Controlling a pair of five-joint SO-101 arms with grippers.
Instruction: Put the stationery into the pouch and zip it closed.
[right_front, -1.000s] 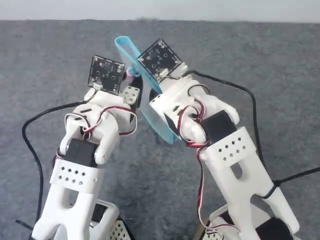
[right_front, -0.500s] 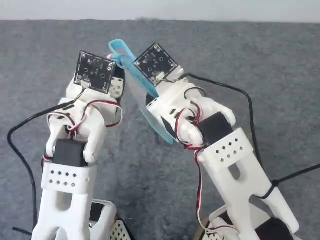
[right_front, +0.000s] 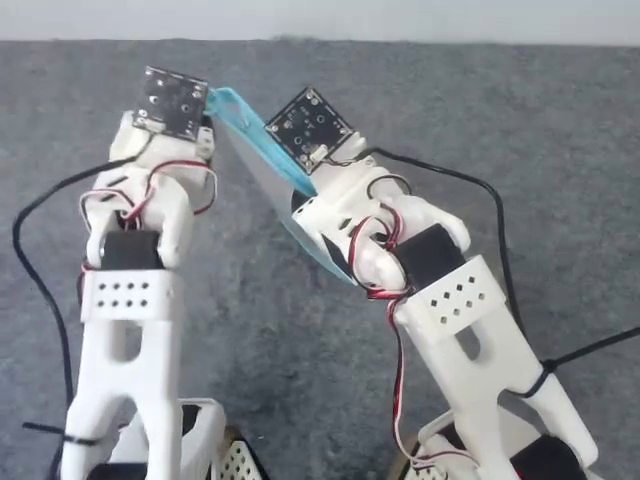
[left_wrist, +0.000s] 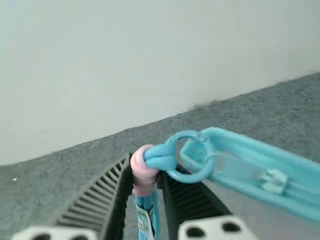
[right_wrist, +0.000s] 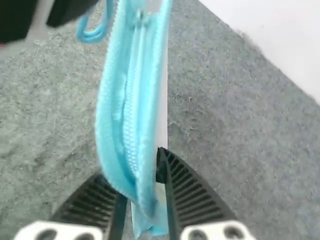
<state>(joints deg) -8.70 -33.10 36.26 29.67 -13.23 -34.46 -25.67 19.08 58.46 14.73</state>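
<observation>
— Standing right there, what did you take in first?
— Grey table (right_front: 560, 120), running back to a pale wall (left_wrist: 125, 60). On it stood the left arm (right_front: 125, 300) and the right arm (right_front: 450, 300), side by side, both leaning toward the far edge.
— And the pouch?
— The pouch (right_front: 240, 115) was blue-edged with a see-through body. It hung slantwise between the two arms, clear of the table, with one end at each gripper.
— Which gripper had which end?
— The right gripper (right_wrist: 137, 170) was clamped on the near end, one finger on each flat face, so the pouch (right_wrist: 132, 115) stood on edge with its zip line facing that wrist. The left gripper (left_wrist: 145, 185) was at the far end, with its fingers pressed together on a cord (left_wrist: 160, 159).
— A cord?
— Blue and looped through a ring (left_wrist: 192, 157) at the corner of the pouch (left_wrist: 260, 165). A pink bead (left_wrist: 142, 167) sat on the cord just at the fingertips.
— Was the stationery inside?
— I couldn't tell from where I stood.
</observation>
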